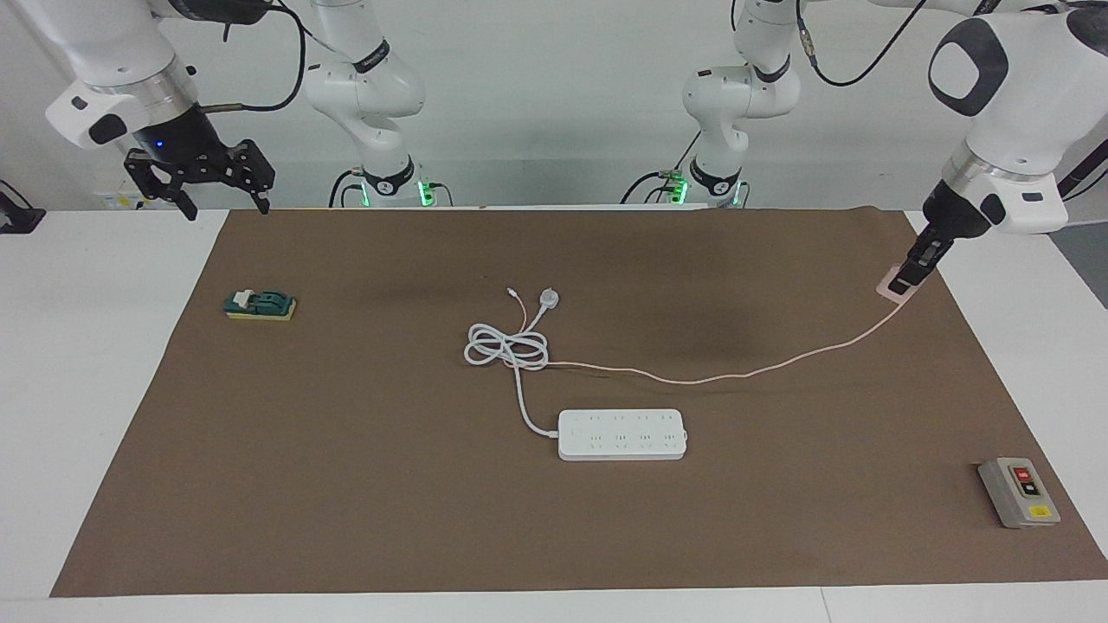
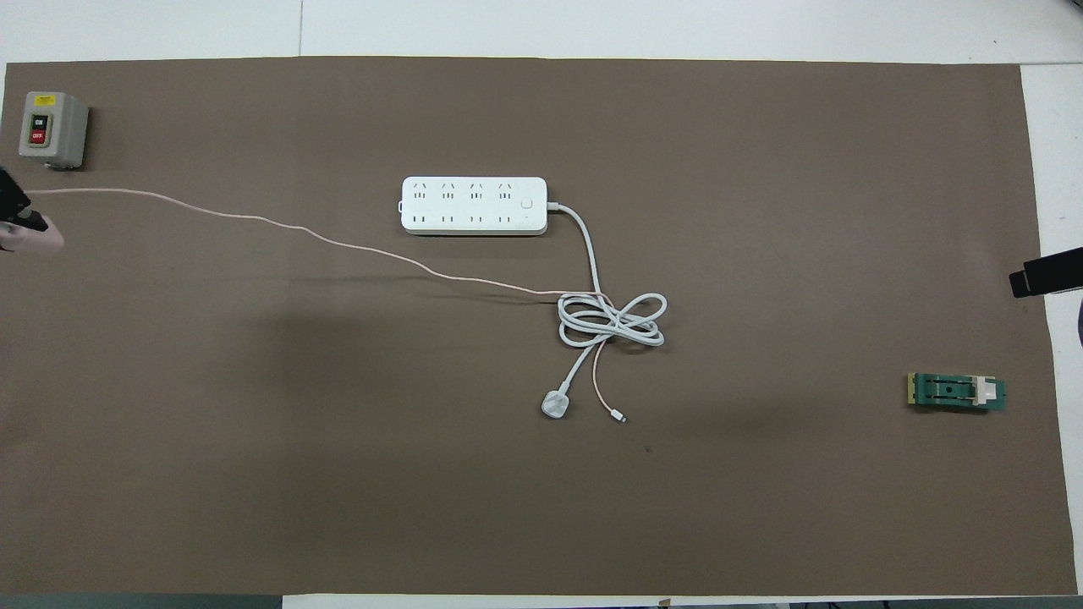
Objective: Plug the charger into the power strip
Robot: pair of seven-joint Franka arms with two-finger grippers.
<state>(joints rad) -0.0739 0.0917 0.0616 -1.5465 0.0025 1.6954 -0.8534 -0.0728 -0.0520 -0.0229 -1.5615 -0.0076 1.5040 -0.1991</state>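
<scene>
Charger [image 1: 892, 287], a small pale-pink cube, hangs pinched between the closed fingers of the left gripper [image 1: 906, 281] above the edge of the brown mat [image 1: 346, 484] at the left arm's end of the table. Its thin pink cable [image 1: 762, 368] trails down and across the mat to the coiled white cord [image 1: 506, 346] in the middle, where the cable's small free connector [image 2: 620, 415] lies beside the white plug [image 1: 548, 298]. The power strip [image 1: 621, 433] lies flat near the mat's middle, farther from the robots than the coil, with its long axis running along the table's length and two rows of sockets facing up. From the held charger the strip lies toward the table's middle and farther from the robots, so the carry would likely run diagonally, ending with a descent onto one socket; the left arm is the one placed for it. The right gripper [image 1: 201, 177] waits with its fingers spread wide and empty, raised above the table's edge at the right arm's end, near a green block [image 1: 260, 305]. Readable writing appears only on the grey switch box [image 2: 52, 128]: its buttons read ON and OFF. No brand shows on the strip.
</scene>
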